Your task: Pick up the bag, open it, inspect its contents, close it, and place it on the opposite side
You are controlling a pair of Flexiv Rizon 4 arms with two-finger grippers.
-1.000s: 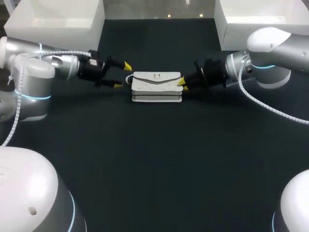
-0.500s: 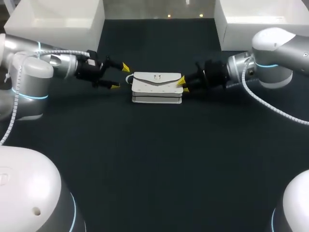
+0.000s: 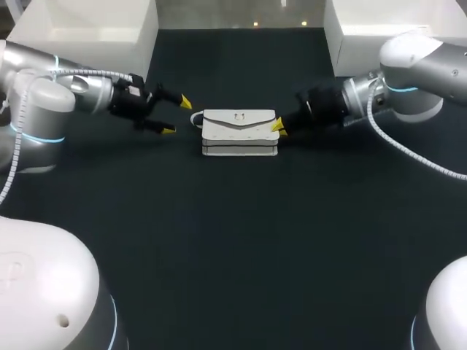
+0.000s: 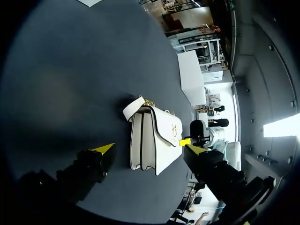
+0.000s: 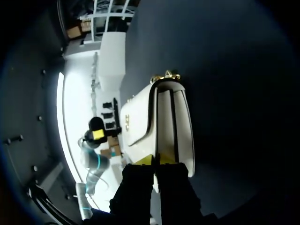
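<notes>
A white flap bag with a gold clasp lies on the dark table, a little behind its middle. My right gripper is at the bag's right end, its fingers pressed together on the edge there. In the right wrist view the shut yellow tips pinch the near end of the bag by the flap seam. My left gripper stands open a short way left of the bag, not touching it. In the left wrist view the bag lies ahead of the spread gripper.
Two white bins stand at the table's back corners, one at the left and one at the right. The dark tabletop stretches in front of the bag.
The right gripper's fingers have closed at the bag's right end. The left arm has drawn back slightly to the left, still open. The bag has shifted a touch to the right.
</notes>
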